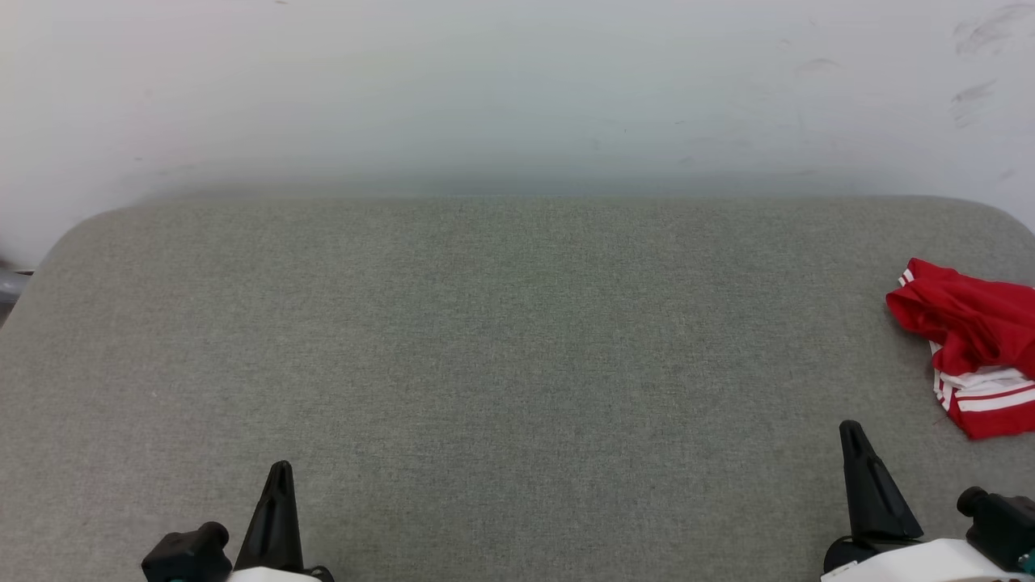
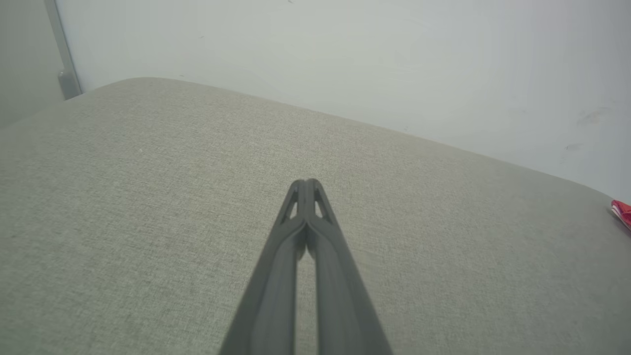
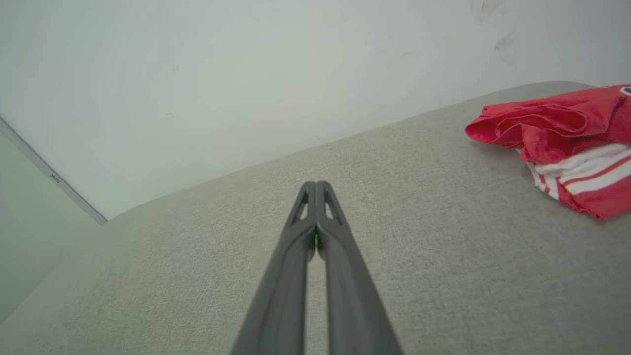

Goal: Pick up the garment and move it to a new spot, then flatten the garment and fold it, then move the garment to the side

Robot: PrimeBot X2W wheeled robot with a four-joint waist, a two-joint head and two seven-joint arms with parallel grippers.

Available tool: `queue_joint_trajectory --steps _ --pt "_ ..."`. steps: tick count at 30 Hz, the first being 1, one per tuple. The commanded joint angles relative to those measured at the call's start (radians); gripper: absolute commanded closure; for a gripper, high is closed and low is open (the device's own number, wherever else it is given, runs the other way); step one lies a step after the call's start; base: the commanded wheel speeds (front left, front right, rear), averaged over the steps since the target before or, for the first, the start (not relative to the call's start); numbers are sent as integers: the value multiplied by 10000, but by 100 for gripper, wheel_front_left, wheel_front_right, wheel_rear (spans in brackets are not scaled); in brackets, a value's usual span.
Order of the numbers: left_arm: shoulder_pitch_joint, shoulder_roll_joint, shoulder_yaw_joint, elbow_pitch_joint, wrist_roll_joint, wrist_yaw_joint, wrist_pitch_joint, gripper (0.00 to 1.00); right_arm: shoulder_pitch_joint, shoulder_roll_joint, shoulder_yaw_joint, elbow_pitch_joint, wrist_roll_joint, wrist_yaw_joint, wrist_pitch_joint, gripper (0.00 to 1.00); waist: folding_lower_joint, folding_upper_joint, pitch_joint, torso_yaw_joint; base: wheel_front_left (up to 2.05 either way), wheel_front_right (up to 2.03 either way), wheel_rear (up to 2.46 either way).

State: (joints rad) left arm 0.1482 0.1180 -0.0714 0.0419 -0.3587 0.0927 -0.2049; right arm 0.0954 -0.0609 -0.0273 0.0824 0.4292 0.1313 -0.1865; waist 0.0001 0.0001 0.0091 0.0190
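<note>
1. Left hand (image 1: 279,470) and right hand (image 1: 849,428) — both fully closed, fingers pressed together, holding nothing, low over the near edge of the bench (image 1: 517,364).
2. Shirt (image 1: 970,339): red with white striped trim, bunched in a loose heap at the bench's right side, near the right hand but apart from it.
3. Step in hand: unsettled. The heap suits a shirt awaiting pickup or one already set aside — though no tidy fold shows.
4. Next move: this scene does not settle it.
5. Writing: none readable; a small mark (image 3: 627,90) on the shirt's edge is too small to tell.

Grey fabric-covered table (image 1: 501,364) against a scuffed white wall (image 1: 517,89)
</note>
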Motion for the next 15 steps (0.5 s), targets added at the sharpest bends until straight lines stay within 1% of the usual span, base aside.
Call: queue_joint_trajectory --steps 1,3,4,5,15 --pt "-312 76 69 -37 -539 -114 75 100 -336 -105 1 -64 534 -1 74 100 0 -1 -1 -3 0 0 0" --pt "-349 77 79 1 -735 -150 107 100 -364 -113 2 -39 718 -1 108 100 0 -1 -2 -5 0 0 0" --pt "-424 78 100 75 -1117 -216 176 100 -415 -129 4 8 1076 -2 171 100 0 -1 -3 -8 0 0 0" --pt "-424 78 100 75 -1117 -216 176 100 -415 -129 4 8 1076 -2 171 100 0 -1 -3 -8 0 0 0" --pt "-757 72 219 395 -2885 -524 507 100 -661 -188 -2 234 2736 -2 483 100 0 -1 -9 -25 0 0 0"
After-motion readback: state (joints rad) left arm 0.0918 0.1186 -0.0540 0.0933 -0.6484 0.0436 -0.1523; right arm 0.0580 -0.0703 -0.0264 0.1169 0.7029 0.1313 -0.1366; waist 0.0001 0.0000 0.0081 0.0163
